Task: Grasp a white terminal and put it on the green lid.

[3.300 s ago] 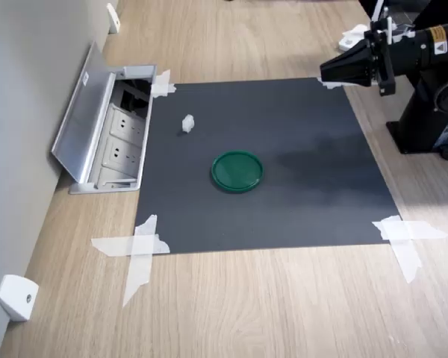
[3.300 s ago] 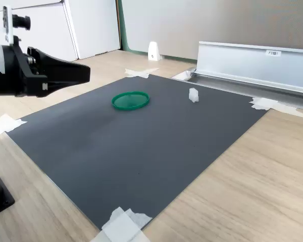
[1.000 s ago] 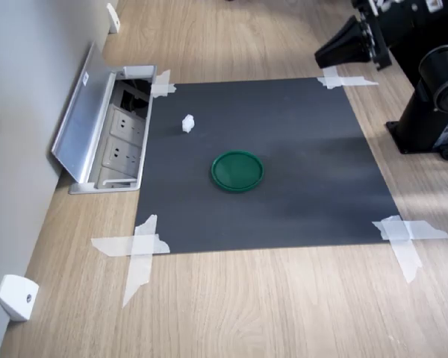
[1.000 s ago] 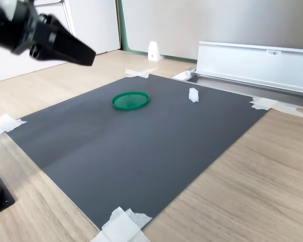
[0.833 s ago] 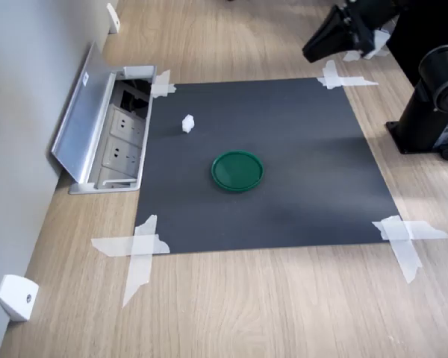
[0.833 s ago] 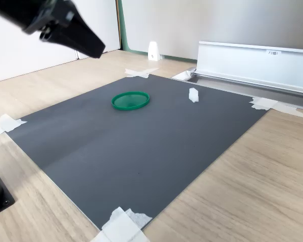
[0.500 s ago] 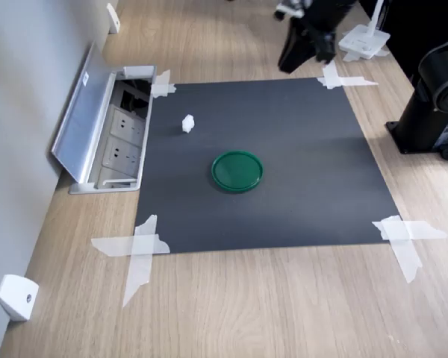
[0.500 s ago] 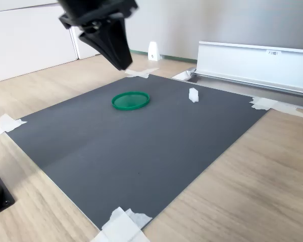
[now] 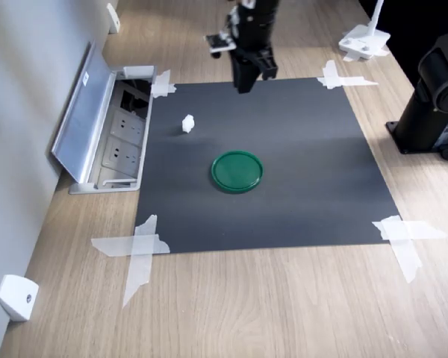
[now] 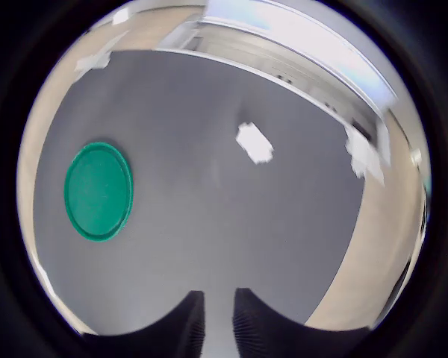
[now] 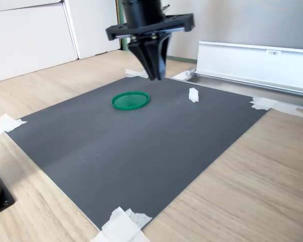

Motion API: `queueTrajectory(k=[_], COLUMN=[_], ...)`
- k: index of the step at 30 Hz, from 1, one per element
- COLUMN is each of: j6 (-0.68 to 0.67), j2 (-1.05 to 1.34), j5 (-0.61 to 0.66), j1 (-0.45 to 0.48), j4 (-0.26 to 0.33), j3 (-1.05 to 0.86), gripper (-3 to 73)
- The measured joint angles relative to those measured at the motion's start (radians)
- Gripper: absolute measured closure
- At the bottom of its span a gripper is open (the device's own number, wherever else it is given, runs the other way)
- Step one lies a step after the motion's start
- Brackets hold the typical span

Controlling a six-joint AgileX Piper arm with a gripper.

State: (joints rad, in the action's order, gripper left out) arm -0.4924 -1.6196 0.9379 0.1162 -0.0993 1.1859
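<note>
A dark grey mat (image 9: 284, 149) is lying on a wooden table (image 9: 269, 306), white tape (image 9: 138, 250) holding its corners, beside an open metal socket box (image 9: 108, 134).

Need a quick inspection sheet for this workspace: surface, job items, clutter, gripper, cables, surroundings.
Surface: dark mat taped at its corners onto a wooden table.
Job's things: white terminal alone on the mat; green lid flat on the mat, nothing on it; the two lie apart.
Clutter: white wedge piece near the table edge.
Gripper: gripper above the mat, pointing down, holding nothing; fingers nearly together in the wrist view.
Cables: nothing seen.
Surroundings: open socket box with raised metal flap beside the mat; black arm base at the first exterior view's right.
</note>
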Motion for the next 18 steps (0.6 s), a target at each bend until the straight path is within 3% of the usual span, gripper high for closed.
queueTrajectory(k=[5,8,18], j6=[-0.129,-0.186,-0.399], j2=[-0.088,-0.138,-0.305], j5=[0.005,0.005,-0.007], j1=[0.000,0.000,0.000], j4=[0.000,-0.004,0.000], j3=[0.101,0.164,0.305], gripper=[30.7,24.4,22.2])
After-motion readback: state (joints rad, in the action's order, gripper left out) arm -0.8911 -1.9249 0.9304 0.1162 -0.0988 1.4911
